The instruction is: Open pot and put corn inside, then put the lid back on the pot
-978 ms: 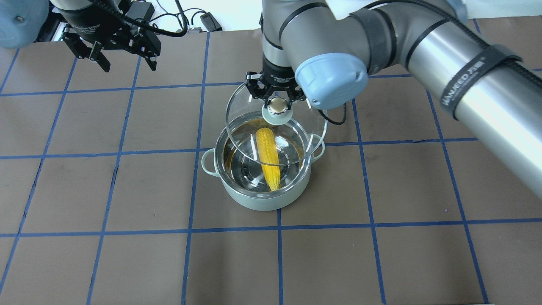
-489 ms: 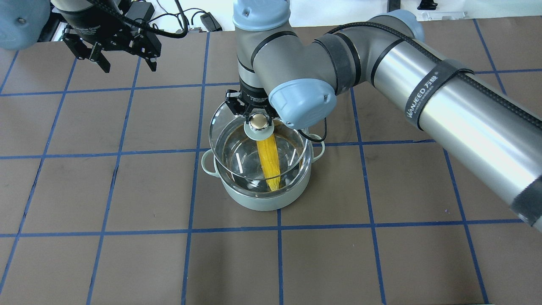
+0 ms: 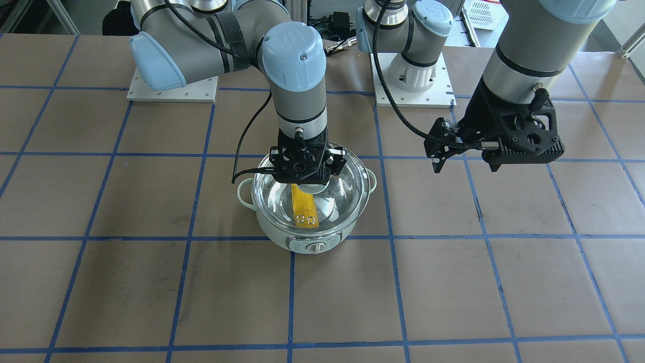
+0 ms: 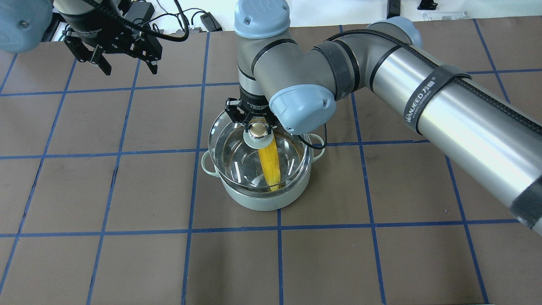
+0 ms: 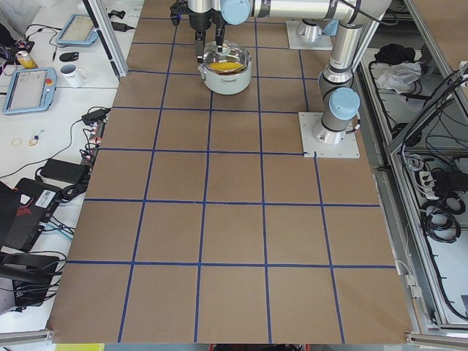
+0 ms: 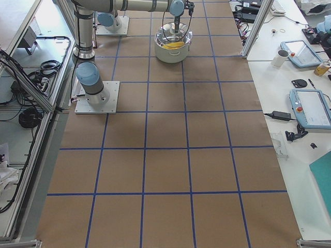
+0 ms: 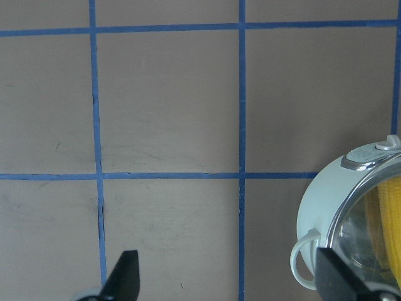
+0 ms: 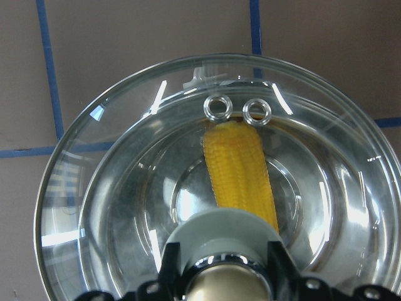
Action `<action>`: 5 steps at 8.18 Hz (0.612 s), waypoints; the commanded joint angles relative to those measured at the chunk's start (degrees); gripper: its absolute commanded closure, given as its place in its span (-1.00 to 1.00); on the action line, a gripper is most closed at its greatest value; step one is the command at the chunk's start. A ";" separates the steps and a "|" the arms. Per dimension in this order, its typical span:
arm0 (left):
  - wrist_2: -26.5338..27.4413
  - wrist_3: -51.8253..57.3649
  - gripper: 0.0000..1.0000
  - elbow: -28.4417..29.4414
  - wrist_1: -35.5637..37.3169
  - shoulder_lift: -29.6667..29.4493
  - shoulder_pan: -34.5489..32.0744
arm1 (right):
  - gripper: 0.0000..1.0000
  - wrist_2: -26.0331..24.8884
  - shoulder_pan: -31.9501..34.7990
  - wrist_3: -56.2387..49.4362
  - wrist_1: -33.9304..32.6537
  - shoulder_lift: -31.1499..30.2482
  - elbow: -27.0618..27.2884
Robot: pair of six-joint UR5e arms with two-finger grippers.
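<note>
The knob (image 8: 229, 283) is being gripped between the jaws of the right gripper (image 4: 259, 128), and the lid (image 4: 235, 159) is being held by it over the pot (image 4: 262, 202). Against a second ago, when it was being carried tilted and off toward the far side, the lid is now being held lower and nearly level, almost centred on the rim. Whether the glass is touching the rim cannot be told. The left gripper's (image 4: 129, 67) jaws are being kept spread and empty, raised near the far left corner as before, well apart from the pot.

The corn (image 4: 270, 163) is being seen through the glass, lying inside the steel bowl, with its blunt end under the two vent holes (image 8: 219, 108).

The pot is being left on the table (image 4: 381, 262) with its dial (image 3: 316, 247) facing away from the robot. Brown gridded surface is being shown on every side of it, and the table's edges are well apart from it.
</note>
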 commanded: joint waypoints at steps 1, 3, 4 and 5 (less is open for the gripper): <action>0.04 -0.19 -1.00 -0.31 0.08 0.06 -0.09 | 0.75 0.24 0.00 -0.19 1.97 -0.11 0.30; -0.05 -0.10 -1.00 -0.31 0.08 0.06 -0.09 | 0.75 0.07 0.00 -0.28 2.42 -0.19 0.30; 0.03 0.16 -1.00 -0.31 0.08 0.06 -0.09 | 0.75 0.24 0.00 0.42 2.34 -0.19 0.30; -0.05 0.16 -1.00 -0.31 0.08 0.06 -0.09 | 0.72 0.24 0.00 -0.18 2.25 -0.19 0.30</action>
